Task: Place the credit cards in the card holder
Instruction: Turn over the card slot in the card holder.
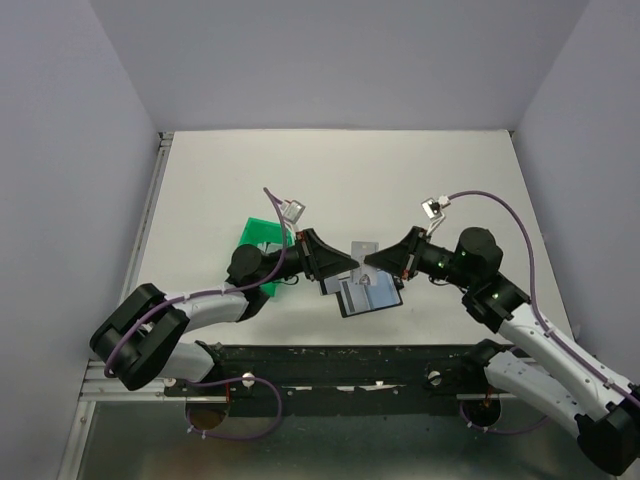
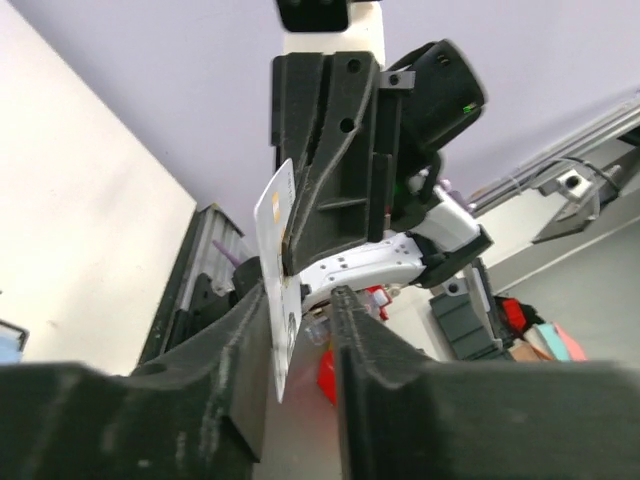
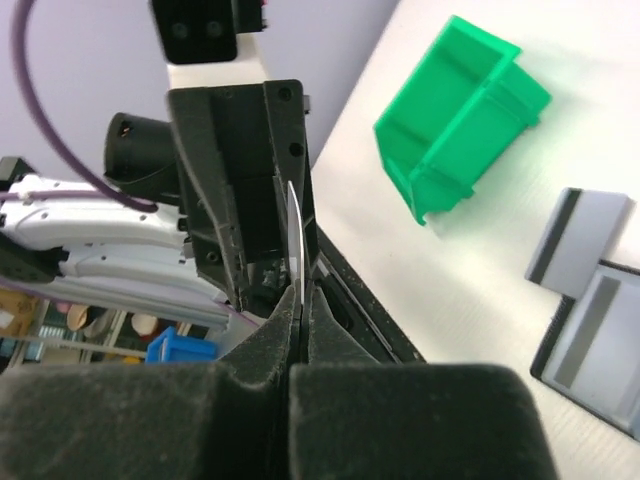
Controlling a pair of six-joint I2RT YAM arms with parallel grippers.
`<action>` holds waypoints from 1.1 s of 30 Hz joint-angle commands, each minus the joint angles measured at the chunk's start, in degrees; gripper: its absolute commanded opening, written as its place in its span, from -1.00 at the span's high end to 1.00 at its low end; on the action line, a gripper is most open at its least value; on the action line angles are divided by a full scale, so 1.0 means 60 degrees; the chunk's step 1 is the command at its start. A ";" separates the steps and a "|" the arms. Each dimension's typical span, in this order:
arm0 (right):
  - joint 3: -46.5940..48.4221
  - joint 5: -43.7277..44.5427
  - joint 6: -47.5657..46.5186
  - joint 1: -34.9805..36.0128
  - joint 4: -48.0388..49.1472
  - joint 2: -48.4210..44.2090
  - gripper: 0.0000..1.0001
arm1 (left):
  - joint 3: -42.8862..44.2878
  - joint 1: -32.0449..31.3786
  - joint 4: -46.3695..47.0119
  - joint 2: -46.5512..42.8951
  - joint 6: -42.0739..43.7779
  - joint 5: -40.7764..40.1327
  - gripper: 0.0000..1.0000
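Observation:
The two grippers meet tip to tip above the open black card holder (image 1: 372, 297), which lies on the table with a grey card in its slots. My right gripper (image 3: 303, 290) is shut on a white credit card (image 3: 297, 240), seen edge-on. In the left wrist view the same white card (image 2: 277, 255) stands between the fingers of my left gripper (image 2: 300, 300). It rests against the left finger, with a gap to the right finger, so the jaws are open. A silvery-grey card (image 1: 362, 247) with a dark stripe lies flat just left of the holder; it also shows in the right wrist view (image 3: 580, 238).
A green plastic bin (image 1: 262, 245) stands left of the holder, right behind my left wrist; it also shows in the right wrist view (image 3: 455, 110). The black mounting rail (image 1: 330, 365) runs along the near table edge. White walls close the back and sides.

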 commanded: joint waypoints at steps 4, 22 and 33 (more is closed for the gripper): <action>0.2161 0.3812 -0.2017 -0.0061 -0.6895 0.0781 0.99 | -0.0248 -0.0099 -0.3377 -0.0566 0.1719 -0.0979 0.11; 0.4143 0.4270 -0.4465 -0.0046 -0.9263 0.5808 0.99 | 0.0983 -0.0963 -0.9831 0.0091 0.4696 -0.3133 0.60; 0.3924 0.5471 -0.4641 -0.0046 -0.9190 0.6571 0.99 | 0.0924 -0.1243 -0.9700 0.1117 0.4667 -0.3573 0.90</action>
